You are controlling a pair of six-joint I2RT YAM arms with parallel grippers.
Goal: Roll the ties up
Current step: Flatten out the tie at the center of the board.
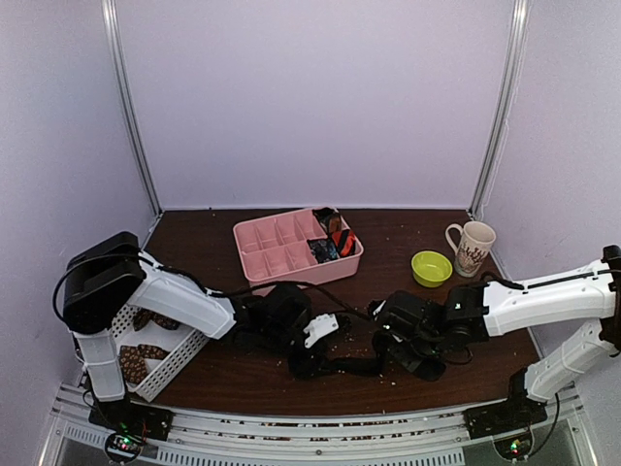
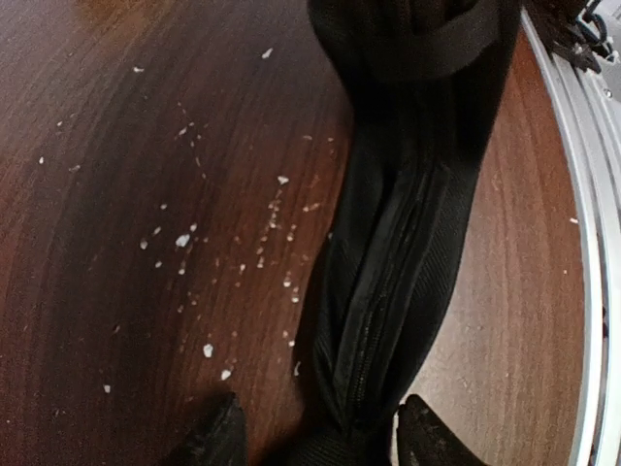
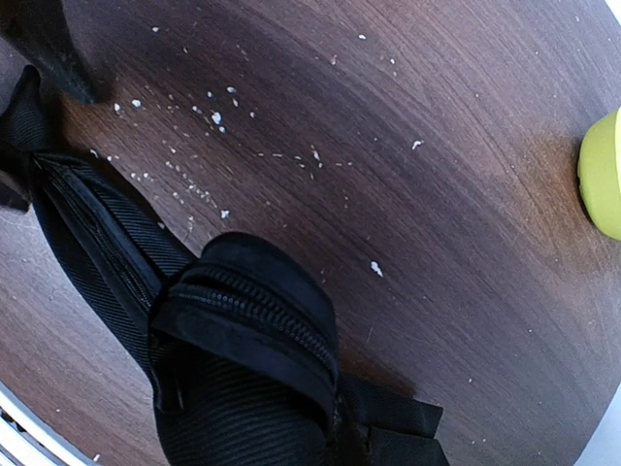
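A plain black tie (image 1: 351,367) lies stretched on the brown table between my two grippers. My left gripper (image 1: 309,357) is open; in the left wrist view the tie (image 2: 388,252) runs gathered between its fingertips (image 2: 218,439), closer to the right one. My right gripper (image 1: 412,355) is at the tie's other end, where the tie is wound into a thick coil (image 3: 243,359) that covers the fingers. Several rolled ties (image 1: 333,239), dark and orange-striped, sit in a pink tray (image 1: 291,268). Brown patterned ties (image 1: 144,361) lie in a white basket (image 1: 179,361).
A green bowl (image 1: 432,267) and a patterned mug (image 1: 472,248) stand at the right back; the bowl's edge also shows in the right wrist view (image 3: 604,175). Light crumbs are scattered on the table (image 2: 184,238). The metal front rail (image 2: 594,243) runs close beside the tie.
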